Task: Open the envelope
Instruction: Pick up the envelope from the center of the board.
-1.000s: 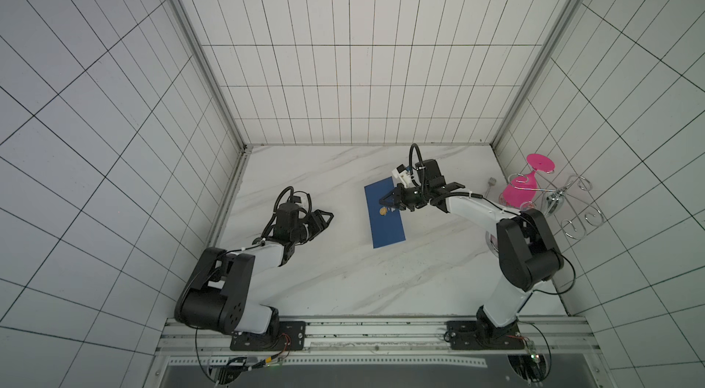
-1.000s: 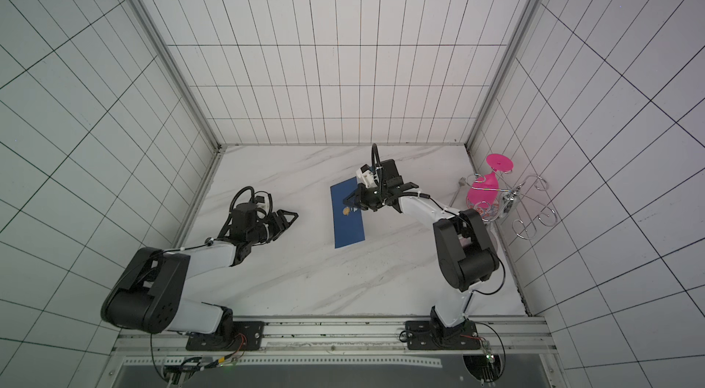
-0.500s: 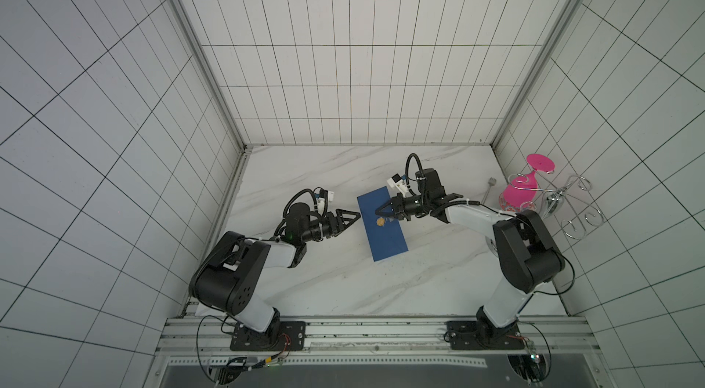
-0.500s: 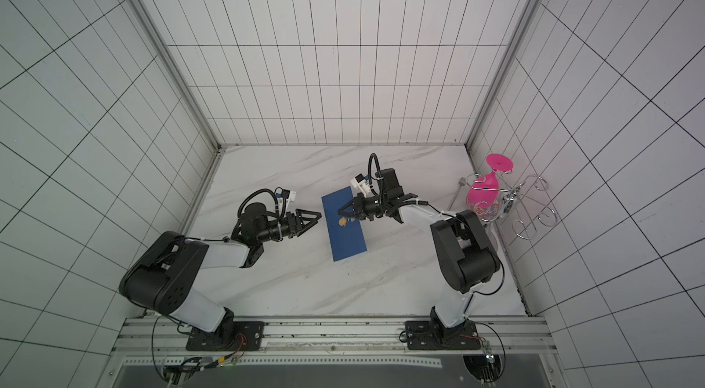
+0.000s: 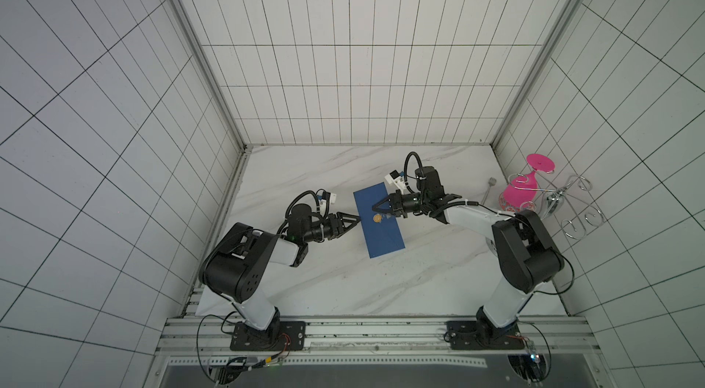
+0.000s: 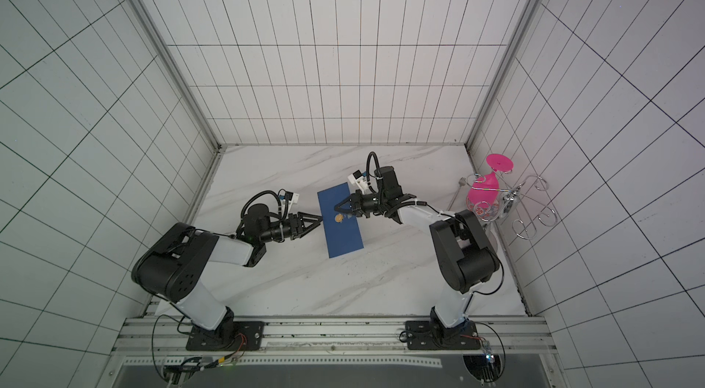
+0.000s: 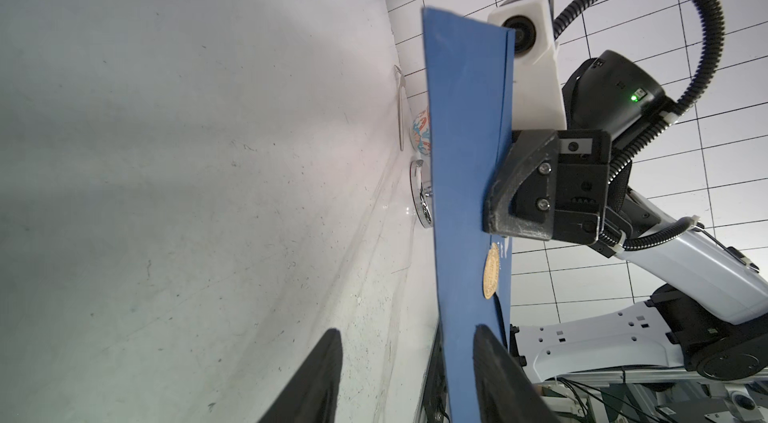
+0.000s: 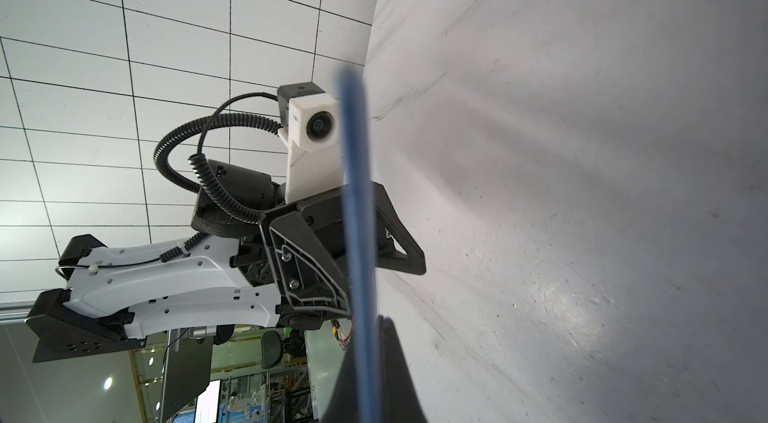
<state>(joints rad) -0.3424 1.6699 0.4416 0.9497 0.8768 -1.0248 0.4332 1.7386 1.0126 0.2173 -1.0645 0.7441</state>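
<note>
I work on a white marble tabletop (image 5: pixel 343 279) with grey veins, shut in by white tiles (image 5: pixel 343 62) with dark joints at 9, 12 and 3 o'clock. At about 2 o'clock from the table's middle, near the wall, a small metal fork (image 5: pixel 489 191) lies on the marble. Just past it, closer to 3 o'clock, a pink stemmed glass (image 5: pixel 520 191) hangs tilted, foot up, in a chrome wire rack (image 5: pixel 572 214). Beside the rack's shiny base I see a round thing (image 7: pixel 129 134) with orange and blue marks, too small to name. At 6 o'clock an aluminium rail (image 5: pixel 381 329) runs along the table's front edge.
</note>
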